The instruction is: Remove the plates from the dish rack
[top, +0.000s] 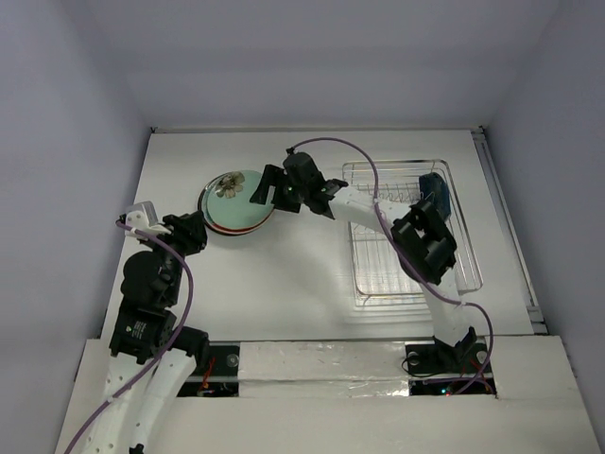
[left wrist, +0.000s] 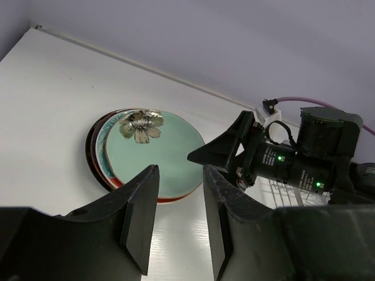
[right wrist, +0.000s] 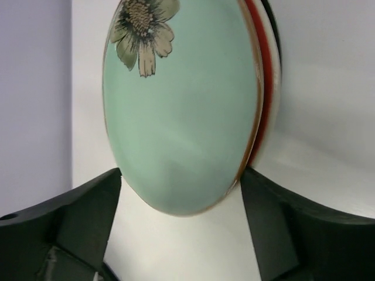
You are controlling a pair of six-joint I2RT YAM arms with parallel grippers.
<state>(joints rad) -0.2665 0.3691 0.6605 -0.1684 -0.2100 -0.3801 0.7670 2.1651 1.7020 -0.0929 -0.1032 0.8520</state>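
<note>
Right wrist view puts my right gripper (right wrist: 180, 187) low over the table (top: 302, 274), its fingers (right wrist: 82, 222) spread wide, one on each side of the near rim of the green plate (right wrist: 181, 117). They clamp nothing, though the left one looks to be just about touching the rim. That plate, with its flower print, lies on top of the stack (top: 236, 200), left of the dish rack (top: 406, 274). It sits a little off centre on the red plate (right wrist: 265, 99) below it.

My worry is the way out. If I pull back with any sideways drift, a finger could catch the rim and slide the green plate further off the red one, or tip it. A straight lift looks safer to me.

My left gripper (left wrist: 180, 175) hangs just near and left of the stack. Its fingers stand partly apart with nothing between them, pointing at the plates, so a careless reach from that side could shove the pile.

One blue dish (top: 435, 192) is in the far right of the rack. The purple cable (top: 373, 189) drapes over the rack wires and might snag when I swing back.
</note>
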